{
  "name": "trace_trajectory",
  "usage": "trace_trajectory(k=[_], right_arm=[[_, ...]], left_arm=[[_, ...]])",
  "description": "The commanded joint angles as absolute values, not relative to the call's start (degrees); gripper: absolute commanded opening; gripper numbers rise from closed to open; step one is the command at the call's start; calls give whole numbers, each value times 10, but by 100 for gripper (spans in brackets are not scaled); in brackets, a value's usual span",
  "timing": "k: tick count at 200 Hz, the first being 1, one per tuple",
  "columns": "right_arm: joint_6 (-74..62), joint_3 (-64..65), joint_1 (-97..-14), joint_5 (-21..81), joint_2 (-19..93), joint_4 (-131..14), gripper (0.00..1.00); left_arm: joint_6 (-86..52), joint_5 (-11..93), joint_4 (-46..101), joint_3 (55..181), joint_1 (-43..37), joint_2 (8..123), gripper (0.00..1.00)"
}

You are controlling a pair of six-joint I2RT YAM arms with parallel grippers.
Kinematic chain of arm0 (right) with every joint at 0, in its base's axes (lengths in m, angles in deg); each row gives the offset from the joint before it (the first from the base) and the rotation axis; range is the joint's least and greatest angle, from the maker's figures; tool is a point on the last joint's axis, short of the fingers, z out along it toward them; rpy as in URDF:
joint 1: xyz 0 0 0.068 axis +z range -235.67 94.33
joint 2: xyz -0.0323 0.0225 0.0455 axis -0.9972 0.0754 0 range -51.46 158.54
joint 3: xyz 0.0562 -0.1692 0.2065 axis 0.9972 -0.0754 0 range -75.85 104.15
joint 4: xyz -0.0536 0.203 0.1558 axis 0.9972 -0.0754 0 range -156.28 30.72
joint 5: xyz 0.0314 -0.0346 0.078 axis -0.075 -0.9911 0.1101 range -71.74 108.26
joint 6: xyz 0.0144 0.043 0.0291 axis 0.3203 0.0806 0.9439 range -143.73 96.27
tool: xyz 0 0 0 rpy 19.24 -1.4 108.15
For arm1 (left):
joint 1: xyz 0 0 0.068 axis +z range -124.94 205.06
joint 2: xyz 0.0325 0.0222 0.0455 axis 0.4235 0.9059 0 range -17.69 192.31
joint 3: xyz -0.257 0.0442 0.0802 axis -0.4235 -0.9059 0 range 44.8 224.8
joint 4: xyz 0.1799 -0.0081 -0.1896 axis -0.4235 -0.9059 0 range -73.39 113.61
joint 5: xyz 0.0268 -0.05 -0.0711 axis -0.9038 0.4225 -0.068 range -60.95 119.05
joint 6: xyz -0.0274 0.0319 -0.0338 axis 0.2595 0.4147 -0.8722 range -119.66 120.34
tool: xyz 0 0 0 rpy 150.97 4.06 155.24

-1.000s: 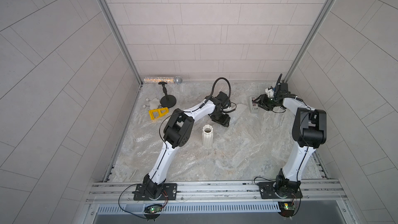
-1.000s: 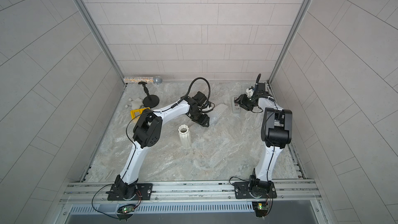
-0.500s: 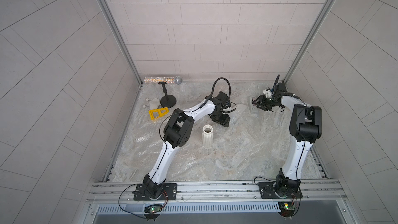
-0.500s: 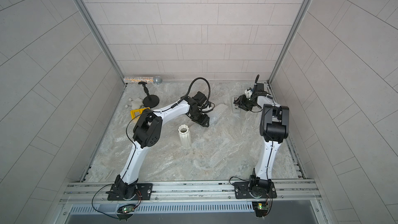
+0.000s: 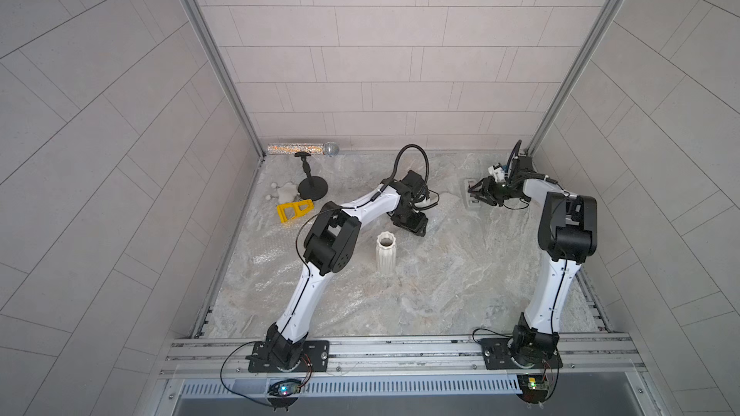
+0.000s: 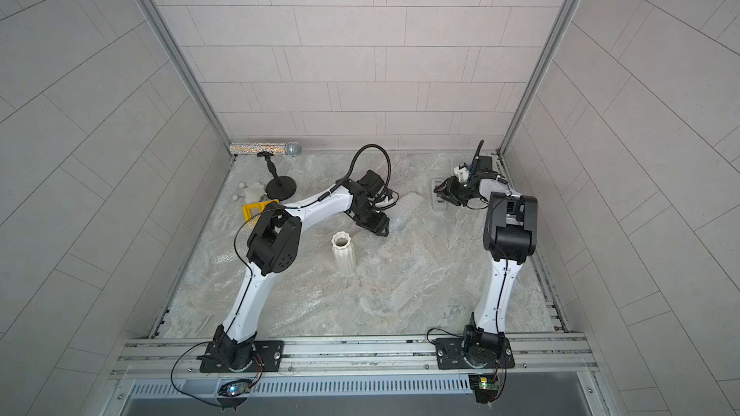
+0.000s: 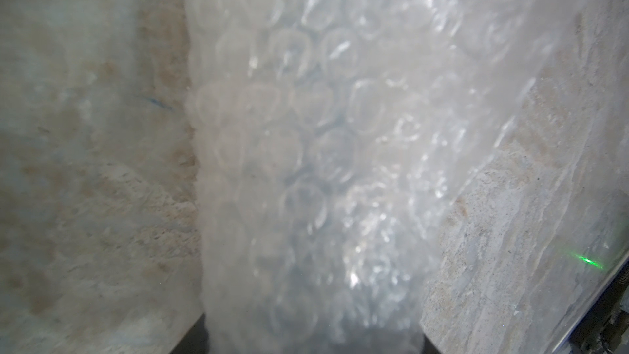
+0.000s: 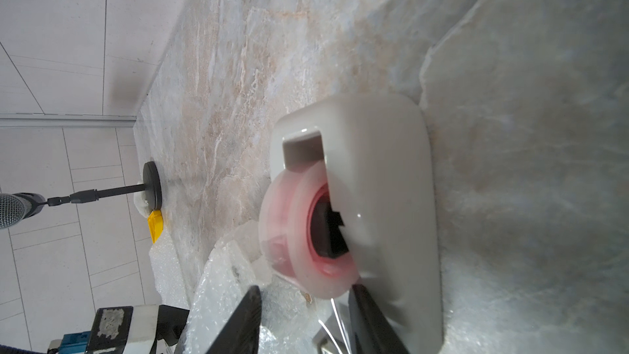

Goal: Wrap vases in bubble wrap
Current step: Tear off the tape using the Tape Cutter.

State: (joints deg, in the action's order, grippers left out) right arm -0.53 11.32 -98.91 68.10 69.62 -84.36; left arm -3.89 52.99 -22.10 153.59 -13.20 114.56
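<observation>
White ribbed vase (image 5: 386,253), upright, scalloped rim; clear bubble wrap (image 7: 306,131) bunched just behind.

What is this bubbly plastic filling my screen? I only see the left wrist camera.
Observer: It is bubble wrap. In a top view, the left gripper seems to grip a bundle of it.
Operator: Is there a vase anywhere?
Observer: Yes, a white ribbed vase stands upright and unwrapped, nearer the robot's base than that gripper.
Operator: And what is the other arm doing?
Observer: The right gripper sits at a tape dispenser, jaws apart beside its pink-cored tape roll.
</observation>
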Motion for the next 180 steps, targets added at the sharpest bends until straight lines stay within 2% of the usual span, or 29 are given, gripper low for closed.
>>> trace_trajectory(k=[1, 79, 119, 180], right_arm=[[-3, 89, -986, 700, 682, -870, 42], [-4, 72, -996, 693, 671, -868, 28], [2, 69, -1009, 691, 666, -854, 15], [38, 72, -1014, 738, 668, -809, 2]], left_arm=[[-39, 534, -237, 1530, -128, 1117, 44], [-41, 535, -236, 1531, -128, 1118, 44], [-42, 536, -235, 1531, -128, 1119, 44], [-42, 534, -234, 1532, -129, 1122, 44]])
